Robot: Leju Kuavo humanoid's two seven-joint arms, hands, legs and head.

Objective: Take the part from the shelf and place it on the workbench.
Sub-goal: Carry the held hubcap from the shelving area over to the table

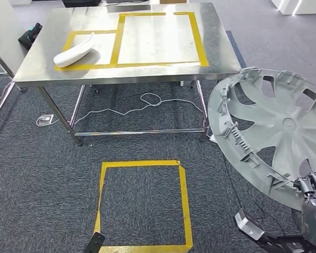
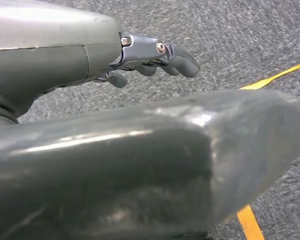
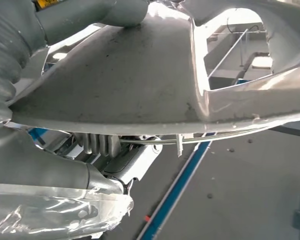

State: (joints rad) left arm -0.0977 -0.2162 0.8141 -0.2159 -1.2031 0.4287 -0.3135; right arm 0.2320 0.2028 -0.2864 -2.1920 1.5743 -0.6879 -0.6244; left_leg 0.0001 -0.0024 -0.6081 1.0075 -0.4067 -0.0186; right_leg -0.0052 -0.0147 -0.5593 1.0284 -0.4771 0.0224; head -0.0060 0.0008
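Head view: a grey wheel cover (image 1: 275, 132) is held tilted at the lower right, above the dark carpet (image 1: 37, 174), gripped at its lower rim by the right hand (image 1: 312, 191), whose dark fingers are closed on the edge. Ahead, a steel worktop (image 1: 37, 63) is marked with yellow tape rectangles (image 1: 196, 37), and a white curved part (image 1: 75, 51) is seen lying within the smaller one. A yellow tape square (image 1: 142, 205) is laid on the carpet before the worktop. Left wrist view: the left hand (image 2: 152, 57) is seen empty, fingers loosely extended.
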